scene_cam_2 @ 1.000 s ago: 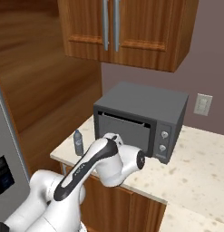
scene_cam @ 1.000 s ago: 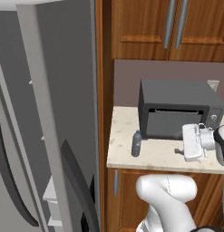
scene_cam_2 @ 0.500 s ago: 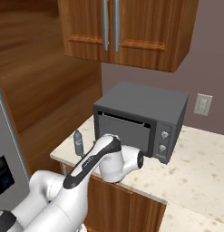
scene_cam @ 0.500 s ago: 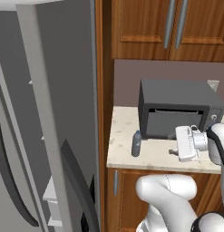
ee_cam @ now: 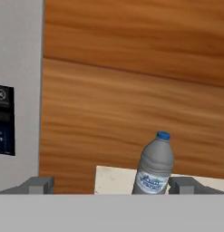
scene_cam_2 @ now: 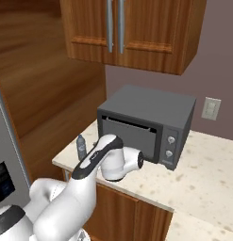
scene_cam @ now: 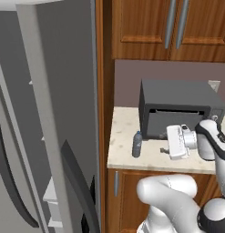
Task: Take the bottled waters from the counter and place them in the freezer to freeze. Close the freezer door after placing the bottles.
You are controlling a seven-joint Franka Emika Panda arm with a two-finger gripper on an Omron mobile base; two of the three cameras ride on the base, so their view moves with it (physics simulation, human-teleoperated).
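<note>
— Since a second ago, what has shifted?

— Just the arm: the claw [scene_cam: 165,149] has slid left across the left base view, closer to the bottle. Everything else sits where it did, and the base has not driven.

— How does the claw stand?

— Wide apart, as wide as it gets, with nothing between the jaws. In the hand view its two dark fingertips [ee_cam: 38,185] rise far apart at the bottom, and nothing touches either one.

— Where is the bottle from the claw?

— Straight ahead of it. The smoky grey bottle [ee_cam: 153,165] with the blue cap stands upright on the counter [ee_cam: 114,180], seen in the hand view just inside the right fingertip, farther off than the tips. In the left base view that same bottle [scene_cam: 137,144] stands near the claw, on its left, with bare beige stone between them. In the right base view the bottle [scene_cam_2: 81,147] is just beyond the white hand, toward the wooden side panel [scene_cam_2: 47,113].

— And behind the claw?

— A dark grey microwave [scene_cam: 180,109] sits on the counter beside and behind the hand; the hand hangs in front of its lower front.

— The freezer?

— Beyond the bottle from the claw, past the wooden panel. Its grey door [scene_cam: 38,136] stands swung out, toward the camera in the left base view, long dark handle [scene_cam: 77,186] showing. In the hand view, the black dispenser panel [ee_cam: 4,120] appears at the left edge on grey.

— The other bottle?

— I cannot make it out.
</note>
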